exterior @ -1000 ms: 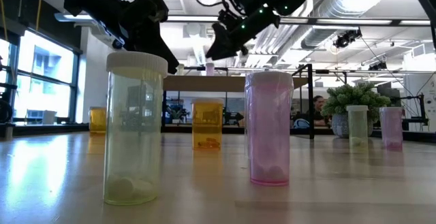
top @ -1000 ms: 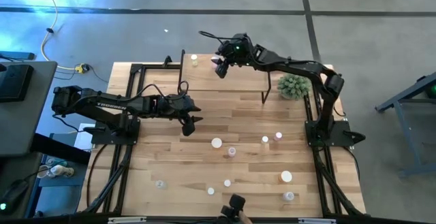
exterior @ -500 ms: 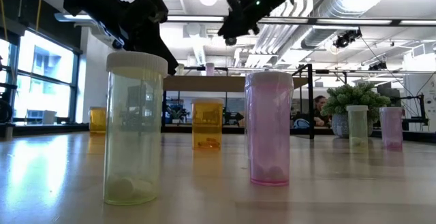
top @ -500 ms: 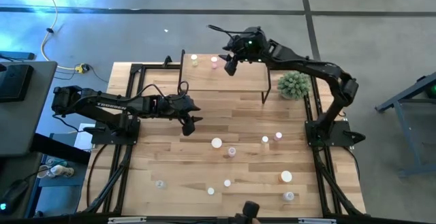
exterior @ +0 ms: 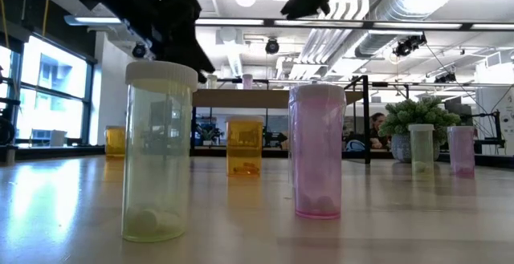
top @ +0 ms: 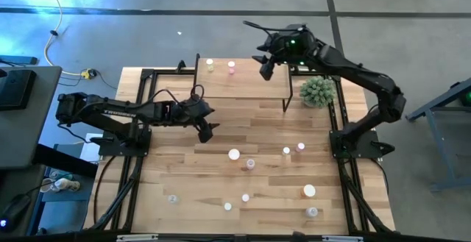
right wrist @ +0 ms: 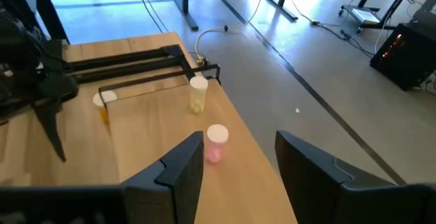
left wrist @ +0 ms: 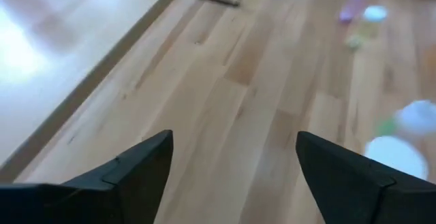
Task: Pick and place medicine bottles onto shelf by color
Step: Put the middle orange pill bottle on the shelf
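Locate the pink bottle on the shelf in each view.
High view: pink bottle at the shelf's far edge, beside the yellow bottle.
Low view: tiny, far back on the shelf.
Left wrist view: not identifiable.
Right wrist view, nearest bottle.
Shared landmark: yellow bottle.

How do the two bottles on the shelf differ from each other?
The yellow bottle has a pale yellowish body; the pink bottle has a pink one. The yellow bottle stands nearer the shelf's left corner, the pink bottle nearer its middle. Both are upright, white-capped, along the far edge.
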Available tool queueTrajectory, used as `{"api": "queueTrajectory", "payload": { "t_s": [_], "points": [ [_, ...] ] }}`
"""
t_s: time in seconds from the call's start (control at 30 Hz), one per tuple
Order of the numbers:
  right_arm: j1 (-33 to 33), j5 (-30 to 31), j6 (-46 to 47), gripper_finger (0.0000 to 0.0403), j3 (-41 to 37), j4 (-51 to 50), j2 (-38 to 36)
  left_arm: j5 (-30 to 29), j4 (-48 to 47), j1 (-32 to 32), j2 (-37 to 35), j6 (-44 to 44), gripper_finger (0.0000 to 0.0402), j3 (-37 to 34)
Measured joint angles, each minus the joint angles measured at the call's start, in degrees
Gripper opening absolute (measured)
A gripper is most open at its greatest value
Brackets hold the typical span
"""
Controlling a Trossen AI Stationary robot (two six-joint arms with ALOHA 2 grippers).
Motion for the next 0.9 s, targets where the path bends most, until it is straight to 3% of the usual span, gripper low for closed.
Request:
{"api": "queueTrajectory", "payload": {
  "t_s": [0.17,0.27,0.57,0.9],
  "points": [
    [0.9,0.0,0.0,0.0173,0.0,-4.8,-3.9,10.1,2.2,-1.0,0.0,5.2,0.0301,0.8],
    [1.8,-0.2,0.0,0.0173,0.0,-7.8,-6.4,11.6,2.3,-2.8,0.0,6.3,0.0301,0.7],
    [4.8,-0.2,3.3,0.0173,0.0,-13.2,-12.1,6.5,8.3,-10.1,4.9,9.8,0.0301,0.7],
    [7.8,-0.2,4.5,0.0173,0.0,-15.1,-13.1,1.8,16.1,-14.2,13.4,9.8,0.0301,0.7]
  ]
}}
